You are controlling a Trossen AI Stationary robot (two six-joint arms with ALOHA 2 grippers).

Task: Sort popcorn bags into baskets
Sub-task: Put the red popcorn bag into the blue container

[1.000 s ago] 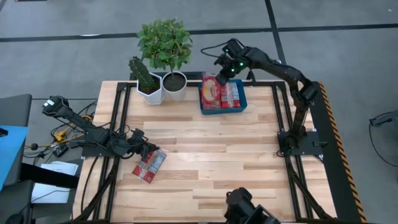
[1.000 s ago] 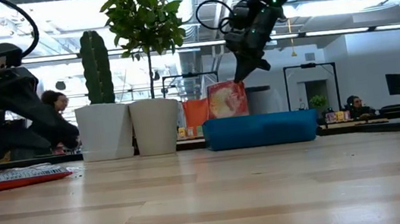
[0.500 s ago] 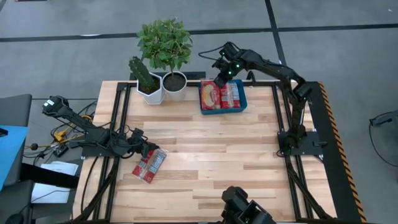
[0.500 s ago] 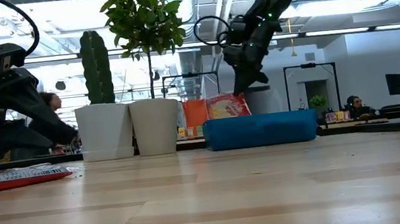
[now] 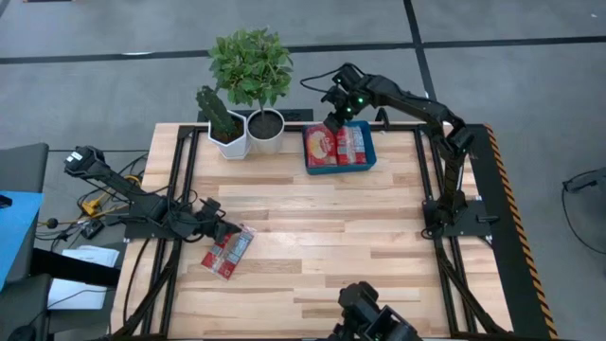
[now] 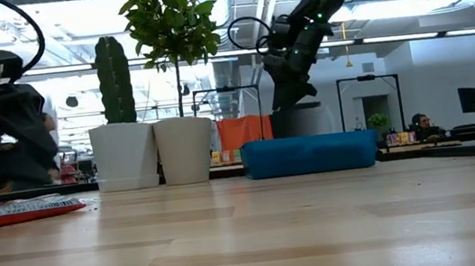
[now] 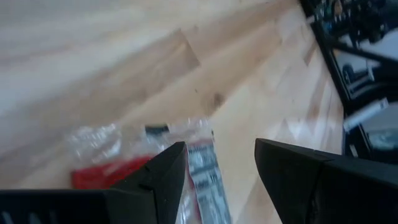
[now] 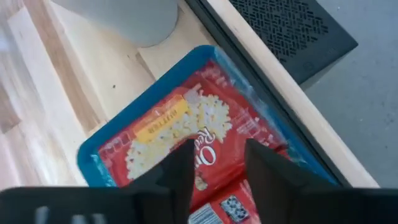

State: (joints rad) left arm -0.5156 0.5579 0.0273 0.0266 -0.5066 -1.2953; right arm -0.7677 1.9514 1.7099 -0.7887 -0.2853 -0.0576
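While the right claw (image 5: 331,123) hangs released over the blue tray (image 5: 368,159), bags (image 5: 337,145) lie inside.
One packet (image 5: 228,251) remains on the tabletop (image 5: 322,237), left claw (image 5: 225,233) apparently open beside it.

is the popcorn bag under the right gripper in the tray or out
In. The popcorn bag lies flat inside the blue tray, beneath the open right gripper.

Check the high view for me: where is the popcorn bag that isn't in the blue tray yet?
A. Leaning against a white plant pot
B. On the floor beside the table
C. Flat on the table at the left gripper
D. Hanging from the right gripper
C: the loose popcorn bag lies flat on the wooden table right at the left gripper, far from the blue tray, above which the right gripper hovers.
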